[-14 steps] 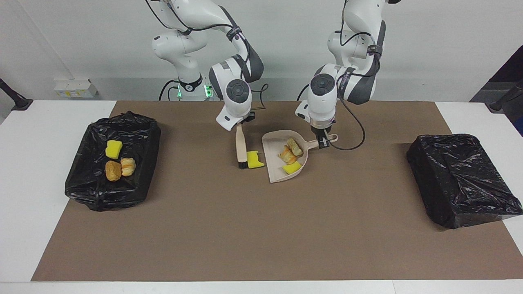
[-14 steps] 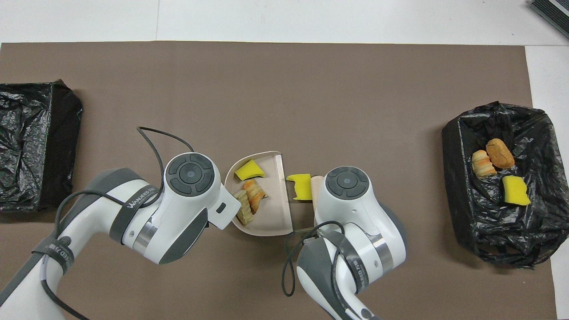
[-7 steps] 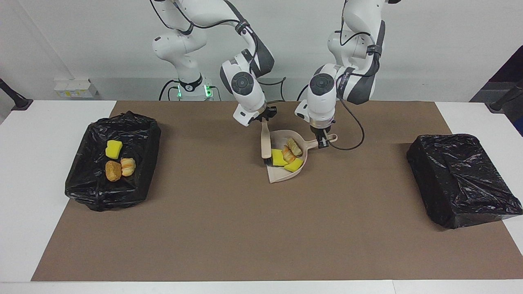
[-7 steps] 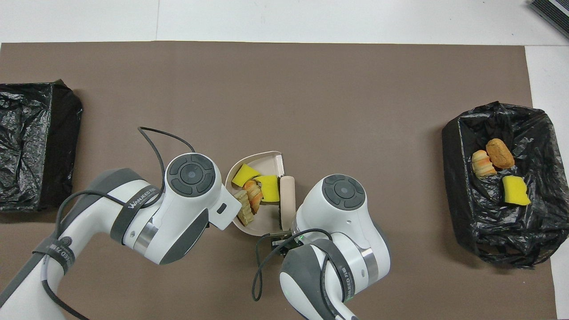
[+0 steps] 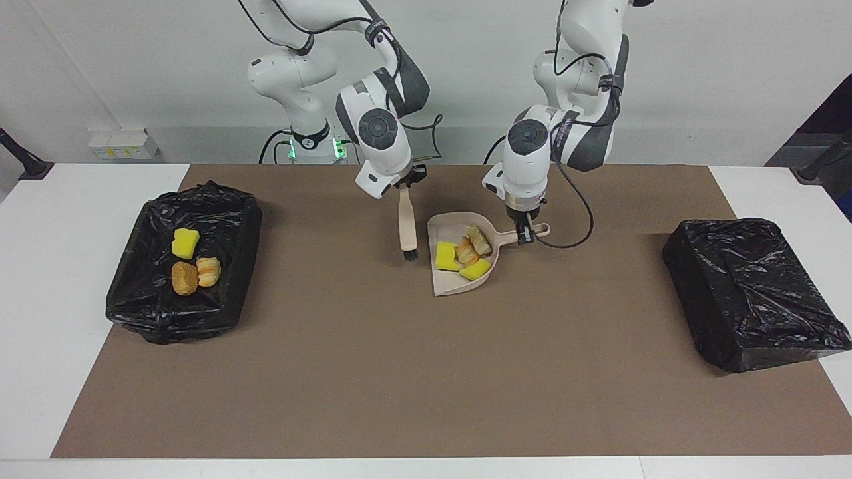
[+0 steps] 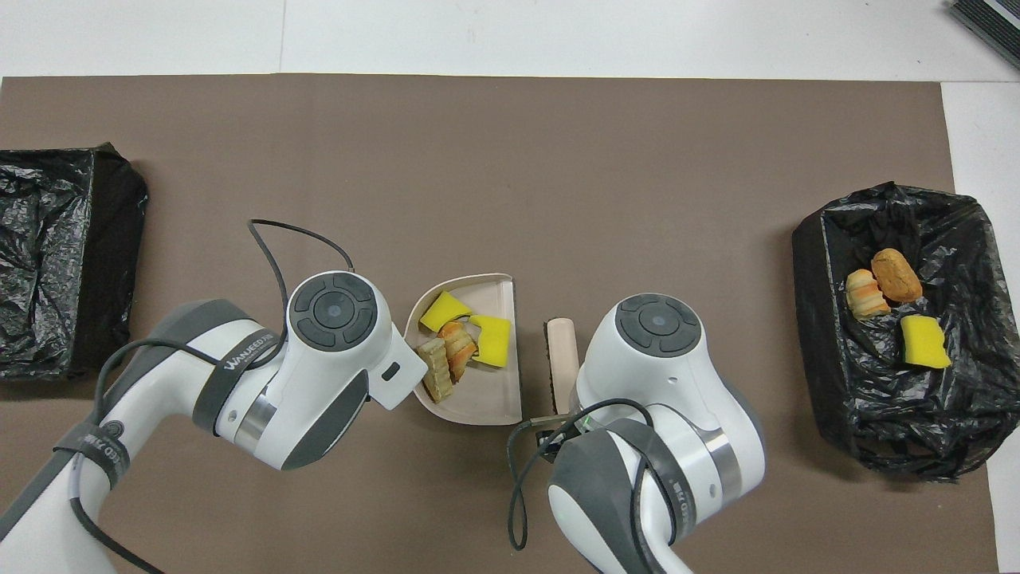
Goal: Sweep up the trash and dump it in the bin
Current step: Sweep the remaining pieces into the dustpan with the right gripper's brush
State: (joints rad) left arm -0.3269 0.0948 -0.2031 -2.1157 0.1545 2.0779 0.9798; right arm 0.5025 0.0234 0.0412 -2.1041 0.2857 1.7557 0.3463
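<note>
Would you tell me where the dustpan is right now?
The dustpan sits mid-mat beside the brush, four scraps in it, its handle in the left gripper.

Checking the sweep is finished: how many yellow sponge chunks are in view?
3. Two lie in the dustpan: one by its open edge, one beside the bread. The third is in the open bin at the right arm's end. None looks hidden.

The dustpan [image 5: 459, 283] looks like smooth, matt beige plastic. In it, the yellow sponge chunks [image 5: 446, 256] appear porous and dull, the bread pieces [image 5: 479, 240] crusty and flaky. Beside the dustpan, the brush [image 5: 407, 223] has a smooth pale handle and dark bristles. Under the dustpan, the brown mat [image 5: 426, 372] is matt, paper-like. Both bins [image 5: 133, 293] wear crinkled, glossy black plastic film
</note>
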